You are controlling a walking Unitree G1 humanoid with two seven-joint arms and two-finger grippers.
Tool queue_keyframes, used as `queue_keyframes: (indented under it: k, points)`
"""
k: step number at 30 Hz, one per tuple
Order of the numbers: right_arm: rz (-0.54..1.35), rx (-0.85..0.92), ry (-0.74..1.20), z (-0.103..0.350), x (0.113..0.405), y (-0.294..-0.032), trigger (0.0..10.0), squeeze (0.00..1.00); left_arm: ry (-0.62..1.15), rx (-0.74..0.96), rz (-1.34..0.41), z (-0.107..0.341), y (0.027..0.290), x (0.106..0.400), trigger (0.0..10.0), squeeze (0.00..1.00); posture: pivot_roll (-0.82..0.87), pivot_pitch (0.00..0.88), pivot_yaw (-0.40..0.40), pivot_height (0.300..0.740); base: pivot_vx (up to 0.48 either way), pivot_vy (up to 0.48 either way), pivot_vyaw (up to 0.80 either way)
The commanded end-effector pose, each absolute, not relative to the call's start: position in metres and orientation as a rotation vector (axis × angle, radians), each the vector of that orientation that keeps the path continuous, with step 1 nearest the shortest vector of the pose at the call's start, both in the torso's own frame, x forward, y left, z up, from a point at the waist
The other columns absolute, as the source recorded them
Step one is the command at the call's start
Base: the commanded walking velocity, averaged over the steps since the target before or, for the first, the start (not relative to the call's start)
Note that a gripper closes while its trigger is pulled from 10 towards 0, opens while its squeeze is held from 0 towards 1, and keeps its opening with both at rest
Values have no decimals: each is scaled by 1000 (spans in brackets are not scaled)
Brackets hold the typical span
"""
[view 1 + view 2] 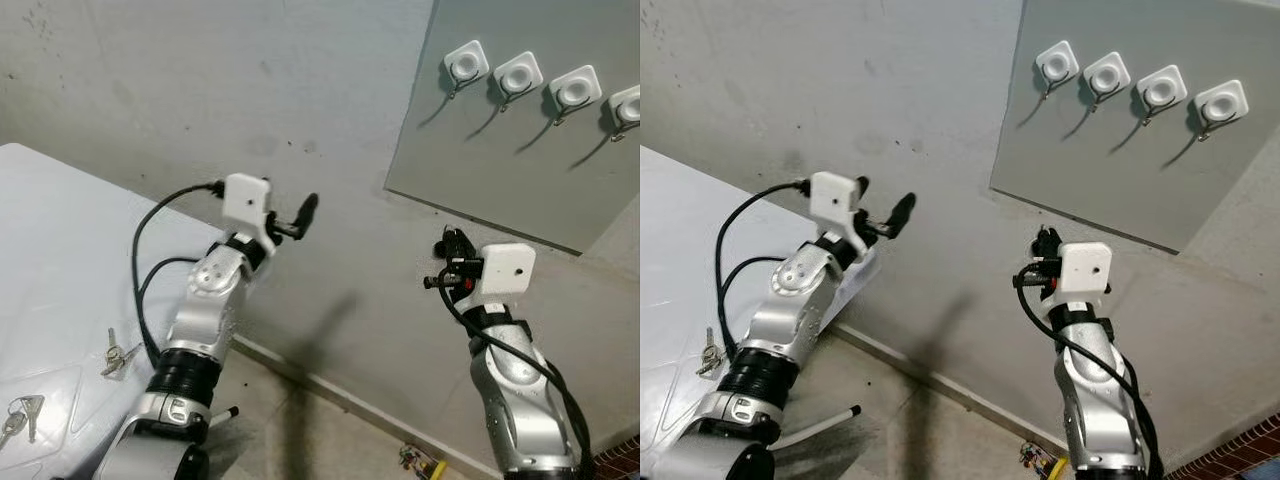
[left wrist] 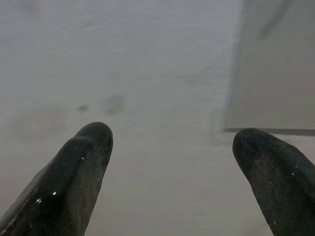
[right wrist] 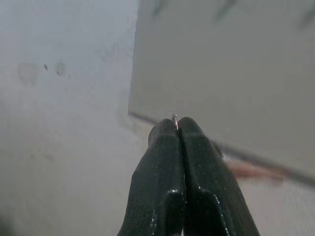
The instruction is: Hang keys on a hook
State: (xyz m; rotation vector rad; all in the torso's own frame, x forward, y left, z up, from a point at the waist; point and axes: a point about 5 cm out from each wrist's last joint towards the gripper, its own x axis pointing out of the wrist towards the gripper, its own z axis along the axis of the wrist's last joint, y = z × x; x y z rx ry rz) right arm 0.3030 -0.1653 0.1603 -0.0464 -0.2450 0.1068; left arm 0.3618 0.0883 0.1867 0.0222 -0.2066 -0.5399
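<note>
Several white wall hooks (image 1: 518, 75) sit in a row on a grey board (image 1: 480, 170) at the upper right. My right gripper (image 1: 450, 245) is raised below the board's lower edge, short of the hooks. It is shut, and a thin bit of metal key ring (image 3: 175, 119) pokes out between its fingertips (image 3: 178, 125); the keys themselves are hidden. My left gripper (image 1: 300, 215) is lifted toward the bare wall, open and holding nothing (image 2: 167, 147).
A white table (image 1: 50, 250) stands at the left with two loose sets of keys (image 1: 118, 352) (image 1: 20, 415) near its front edge. A small colourful object (image 1: 425, 462) lies on the floor by the wall base.
</note>
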Motion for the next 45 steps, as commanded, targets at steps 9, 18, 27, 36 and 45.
queue_keyframes:
  k: [9,18,27,36,45]
  points:
    - [204,-59,-308,190,329,-164,10000,0,-304,59,-680,220,63,360,10000,0,-25,21,-49,711,0,0,0]
    - [273,-51,-389,223,349,-155,10000,0,-323,0,-715,233,58,359,10000,0,-19,23,-50,711,0,0,0]
    - [289,12,-470,254,362,-150,10000,0,-350,52,-746,240,54,356,10000,0,-15,23,-51,711,0,0,0]
    - [274,85,-522,273,369,-153,10000,0,-350,54,-770,241,50,352,10000,0,-21,27,-46,711,0,0,0]
    - [239,249,-542,283,374,-162,10000,0,-355,51,-778,244,49,351,10000,0,-18,26,-47,711,0,0,0]
